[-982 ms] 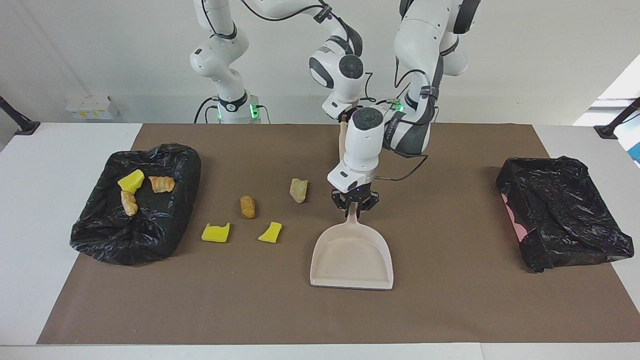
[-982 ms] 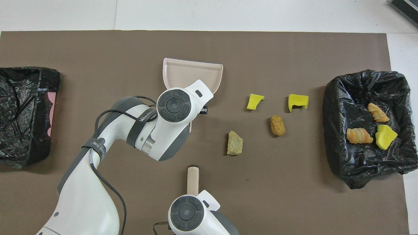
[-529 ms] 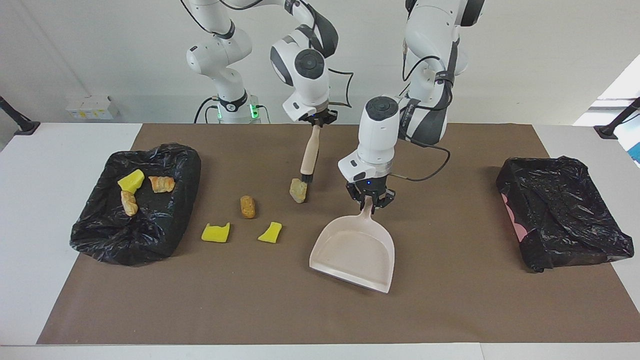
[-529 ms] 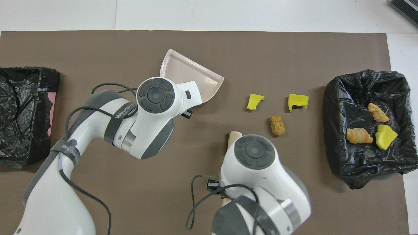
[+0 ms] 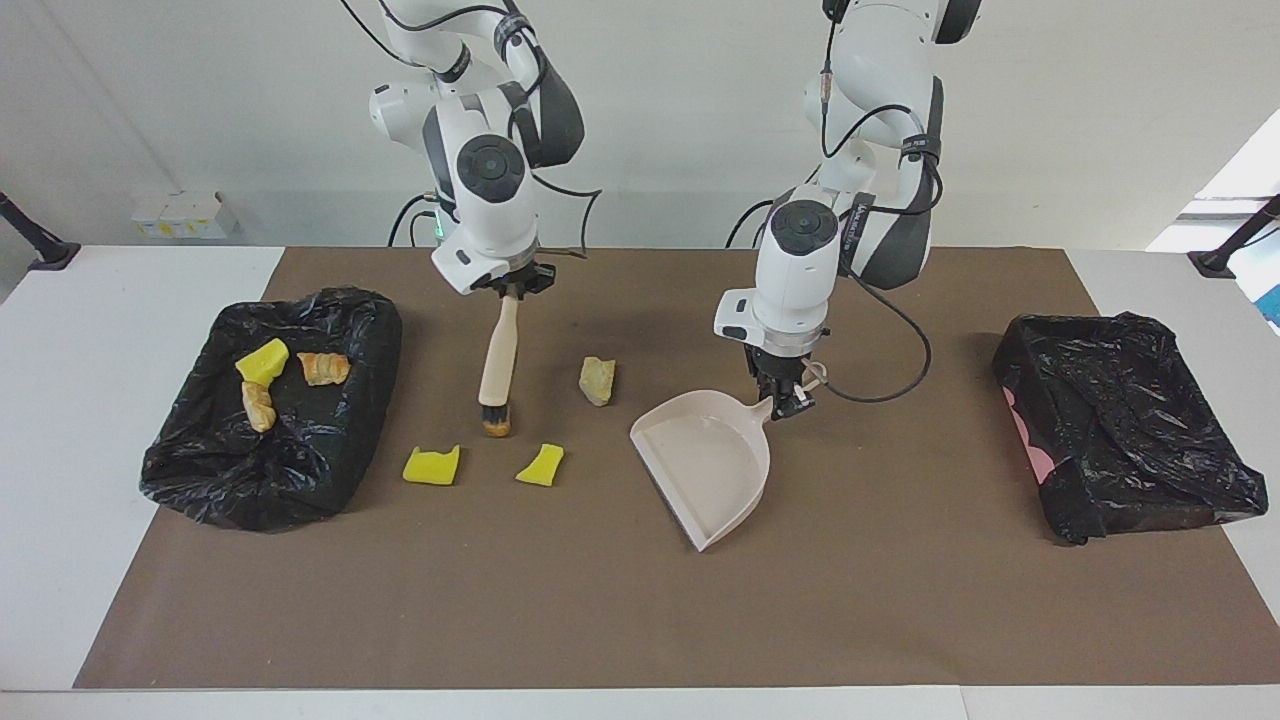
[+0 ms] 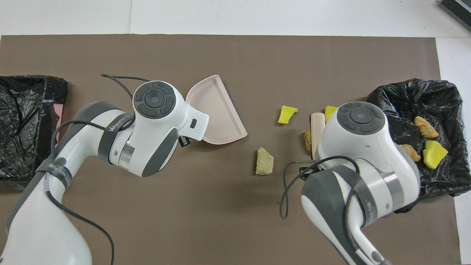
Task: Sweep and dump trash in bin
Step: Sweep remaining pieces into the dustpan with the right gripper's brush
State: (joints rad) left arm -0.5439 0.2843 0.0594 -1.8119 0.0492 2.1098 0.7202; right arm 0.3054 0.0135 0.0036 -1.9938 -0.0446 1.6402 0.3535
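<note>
The right tool [image 5: 508,287] is clamped on the handle of the brush [image 5: 497,365]. Over the last second it has swung from beside the dustpan toward the right arm's end of the table, and the bristles now hover over the orange-brown piece [image 6: 307,140], with the two yellow chunks [image 5: 431,466] [image 5: 540,465] just past the bristles. The left tool [image 5: 788,393], closed on the dustpan [image 5: 706,458] handle, has turned the pan's mouth toward the trash, the beige lump [image 5: 597,381] lying between the pan and brush. Three pieces already lie in the bin [image 5: 330,310]. Sweeping looks ready to begin.
</note>
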